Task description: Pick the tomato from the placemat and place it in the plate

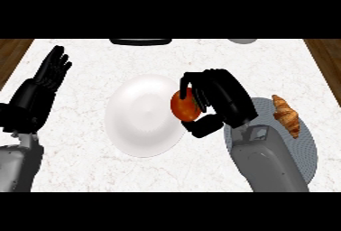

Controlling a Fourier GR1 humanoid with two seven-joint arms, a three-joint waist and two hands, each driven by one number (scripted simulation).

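Head view. The right forearm [269,158] comes up from the lower edge at the right, leaning slightly left, and crosses over the grey placemat [307,149]. Its right hand [223,97] is turned toward the middle of the tabletop [86,167], with the fingers [200,83] curled over the top of the tomato [184,106] and the thumb [203,128] hooked under it, so the tomato is pinched between them. The tomato sits at the right rim of the white plate [143,115], partly overlapping that rim in the view; whether it touches the plate or hangs above it cannot be told. It looks a little taller than wide, its long axis running roughly up and down the view, and no stem end can be made out.

The left forearm [16,162] enters at the lower left corner. The left hand [47,76] stands near the left edge of the tabletop, fingers straight, spread a little and pointing up and away, holding nothing, well apart from the plate.

A croissant [285,115] lies on the placemat just right of the right wrist, its long axis pointing away from the robot with a slight tilt. The plate's whole face left of the tomato is bare. Bare marble lies between the plate and the left hand, and also beyond the plate toward the far edge, where a dark object [141,41] and a pale grey one [242,40] are cut off by the frame. Brown wood [13,49] shows past the tabletop's two far corners.
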